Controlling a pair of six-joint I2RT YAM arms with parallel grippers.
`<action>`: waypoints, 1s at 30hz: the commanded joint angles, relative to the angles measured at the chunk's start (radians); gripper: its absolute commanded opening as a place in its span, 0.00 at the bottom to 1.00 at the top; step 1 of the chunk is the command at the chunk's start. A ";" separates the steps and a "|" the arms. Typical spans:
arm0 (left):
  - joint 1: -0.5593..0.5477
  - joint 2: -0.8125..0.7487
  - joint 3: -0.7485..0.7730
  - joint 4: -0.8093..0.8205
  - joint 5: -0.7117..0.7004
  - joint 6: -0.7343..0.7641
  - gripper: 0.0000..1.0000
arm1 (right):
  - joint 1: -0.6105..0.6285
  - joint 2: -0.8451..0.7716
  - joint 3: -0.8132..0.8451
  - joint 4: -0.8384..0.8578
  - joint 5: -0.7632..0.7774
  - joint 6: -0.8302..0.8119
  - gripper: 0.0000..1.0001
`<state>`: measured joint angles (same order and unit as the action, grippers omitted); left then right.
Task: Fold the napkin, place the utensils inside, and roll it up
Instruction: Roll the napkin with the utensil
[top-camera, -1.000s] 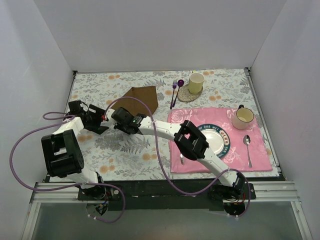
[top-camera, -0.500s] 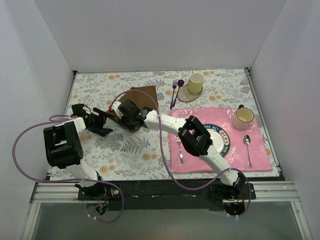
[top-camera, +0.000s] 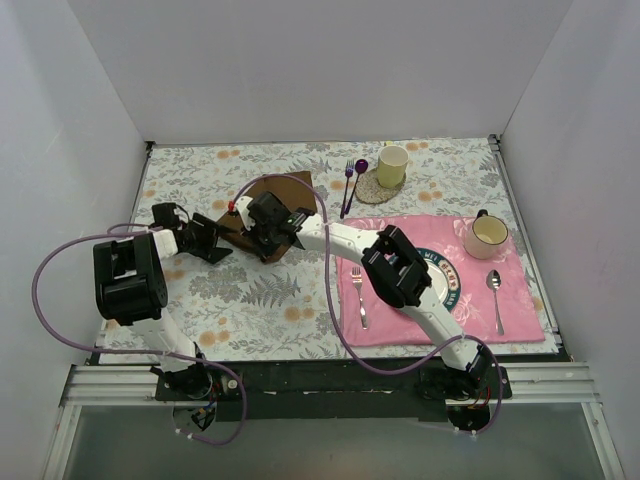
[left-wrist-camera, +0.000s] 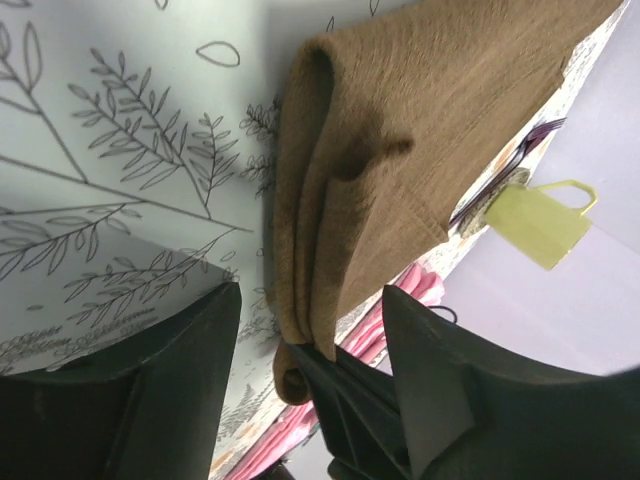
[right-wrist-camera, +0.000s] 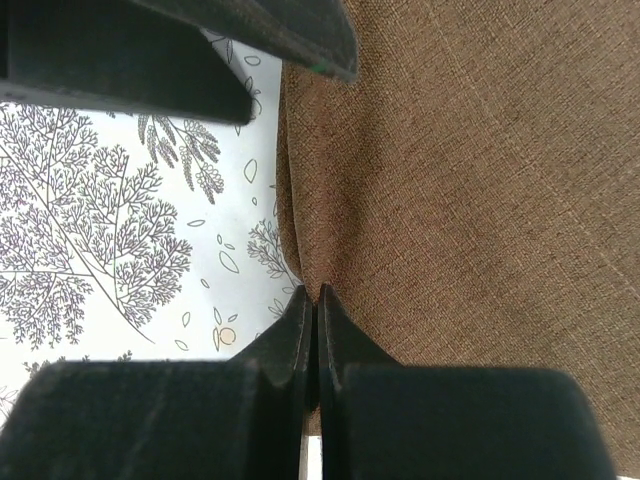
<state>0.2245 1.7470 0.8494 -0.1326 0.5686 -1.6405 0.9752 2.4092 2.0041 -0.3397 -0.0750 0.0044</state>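
Note:
The dark brown napkin (top-camera: 287, 190) lies folded on the floral tablecloth at the back centre. My right gripper (top-camera: 258, 237) is shut on its near-left folded edge, and the wrist view shows the fingertips (right-wrist-camera: 310, 300) pinching the cloth (right-wrist-camera: 480, 180). My left gripper (top-camera: 220, 245) is open just left of that corner. In its wrist view (left-wrist-camera: 312, 300) the napkin's fold (left-wrist-camera: 400, 150) hangs between its spread fingers without touching them. A purple fork and spoon (top-camera: 352, 180) lie right of the napkin. A silver fork (top-camera: 358, 300) and a silver spoon (top-camera: 495, 290) lie on the pink placemat.
The pink placemat (top-camera: 520, 320) at the right holds a plate (top-camera: 445, 285) and a mug (top-camera: 486, 236). A yellow cup (top-camera: 392, 164) stands on a coaster at the back. White walls enclose the table on three sides.
My right gripper has stayed on the napkin's near-left edge. My left gripper has moved right, close to the same corner.

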 joint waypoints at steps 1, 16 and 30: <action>-0.013 0.049 0.022 -0.025 -0.136 0.042 0.53 | -0.007 -0.074 -0.011 0.042 -0.049 0.026 0.01; -0.037 0.051 0.091 -0.076 -0.159 0.080 0.00 | -0.004 -0.091 -0.045 0.028 -0.039 -0.038 0.05; -0.040 -0.038 0.077 -0.196 -0.056 0.028 0.00 | 0.126 -0.107 -0.100 0.097 0.311 -0.239 0.72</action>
<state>0.1875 1.7851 0.9295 -0.2745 0.4862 -1.6054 1.0641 2.3520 1.9030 -0.2985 0.1207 -0.1463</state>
